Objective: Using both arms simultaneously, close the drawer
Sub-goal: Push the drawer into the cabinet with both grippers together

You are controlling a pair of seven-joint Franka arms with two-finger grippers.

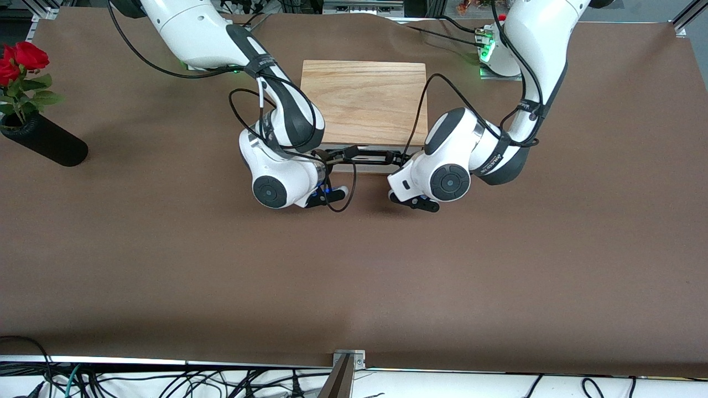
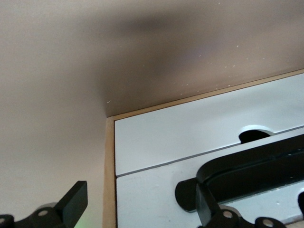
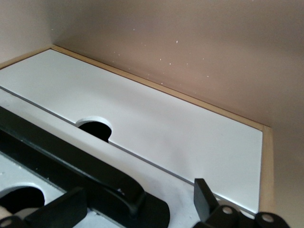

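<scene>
The light-oak box (image 1: 365, 102) stands mid-table toward the robots' bases. The drawer's white front (image 1: 362, 166) faces the front camera, and its black bar handle (image 1: 362, 156) runs across it. In both wrist views the drawer front (image 2: 152, 194) (image 3: 190, 187) sits flush with the white panel beside it. My right gripper (image 1: 332, 157) is open, with the handle's end (image 3: 123, 192) between its fingers (image 3: 205, 198). My left gripper (image 1: 394, 160) is open at the handle's other end (image 2: 237, 178). One finger (image 2: 73, 204) is off the box's side edge, the other by the handle.
A black vase (image 1: 47, 142) with a red rose (image 1: 22, 58) lies near the table's edge at the right arm's end. Brown cloth (image 1: 354, 276) covers the table. Cables hang along the edge nearest the front camera.
</scene>
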